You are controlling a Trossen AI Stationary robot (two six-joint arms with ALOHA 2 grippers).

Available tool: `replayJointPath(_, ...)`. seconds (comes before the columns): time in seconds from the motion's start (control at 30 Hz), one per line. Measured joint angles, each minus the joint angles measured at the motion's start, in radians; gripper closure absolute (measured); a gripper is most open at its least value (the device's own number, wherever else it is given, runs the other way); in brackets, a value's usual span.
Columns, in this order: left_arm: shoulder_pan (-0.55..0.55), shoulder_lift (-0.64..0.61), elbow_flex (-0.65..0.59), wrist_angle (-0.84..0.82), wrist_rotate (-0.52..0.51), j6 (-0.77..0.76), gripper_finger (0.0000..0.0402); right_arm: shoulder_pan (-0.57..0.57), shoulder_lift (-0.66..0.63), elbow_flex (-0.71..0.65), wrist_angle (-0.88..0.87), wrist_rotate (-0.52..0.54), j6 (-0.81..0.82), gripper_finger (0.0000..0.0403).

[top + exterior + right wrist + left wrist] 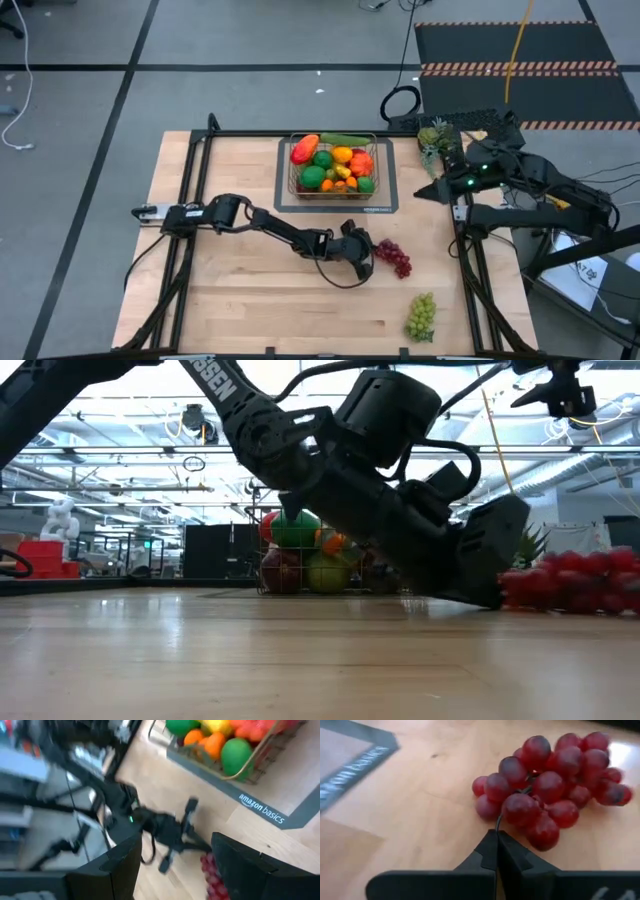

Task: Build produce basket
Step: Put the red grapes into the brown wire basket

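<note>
**Left gripper pinches the stem of the red grapes**

The left gripper (368,255) is low over the wooden table (230,310), near the middle. Its two dark fingers (512,860) are pressed together. A thin dark stem from the bunch of red grapes (552,785) runs down right into the place where the fingers meet, so the gripper is clamped on that stem. The grapes lie on the table just past the fingertips. In the low view the arm leans down with its tip beside the red grapes (570,582).

The basket (333,187) sits on a grey mat (285,200) at the far side of the table, well apart from the grapes. It is full of toy fruit: a red and orange mango (305,149), a cucumber (345,139) along the back edge, green limes (313,176) and oranges (342,155).

A bunch of green grapes (421,317) lies alone near the front edge of the table, on the right.

The right gripper (440,190) hangs up high by the right edge of the table, beside the basket. Its fingers (247,865) are apart and hold nothing. A spiky green toy (432,138) lies behind it.
</note>
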Motion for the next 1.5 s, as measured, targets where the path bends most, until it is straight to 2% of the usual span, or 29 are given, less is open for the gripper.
replayJointPath(0.23, 0.007, -0.031, -0.001, -0.022, -0.007, 0.02, 0.04, 0.173, 0.152, 0.0, 0.0, 0.027, -0.17, 0.017)
replayJointPath(0.47, 0.007, -0.082, -0.001, -0.048, 0.036, 0.052, 0.0401, 0.285, 0.297, -0.001, 0.007, 0.078, -0.178, 0.017)
replayJointPath(0.7, 0.009, -0.161, 0.006, -0.078, 0.036, 0.173, 0.0401, 0.339, 0.317, -0.001, -0.01, 0.125, -0.165, 0.017)
replayJointPath(0.83, 0.016, -0.182, 0.006, -0.077, 0.046, 0.211, 0.0401, 0.37, 0.329, -0.006, -0.029, 0.178, -0.211, 0.017)
replayJointPath(0.97, 0.025, -0.184, 0.007, -0.07, 0.067, 0.21, 0.0401, 0.394, 0.342, -0.076, 0.086, 0.179, -0.271, 0.017)
replayJointPath(1.17, 0.026, -0.183, 0.007, -0.069, 0.085, 0.211, 0.0401, 0.42, 0.346, -0.255, 0.353, 0.156, -0.244, 0.017)
replayJointPath(1.33, 0.022, -0.183, 0.007, -0.051, 0.093, 0.211, 0.0401, 0.434, 0.345, -0.338, 0.439, 0.156, -0.267, 0.0175)
replayJointPath(1.5, 0.022, -0.183, 0.007, -0.045, 0.094, 0.211, 0.0401, 0.435, 0.345, -0.376, 0.449, 0.156, -0.363, 0.0204)
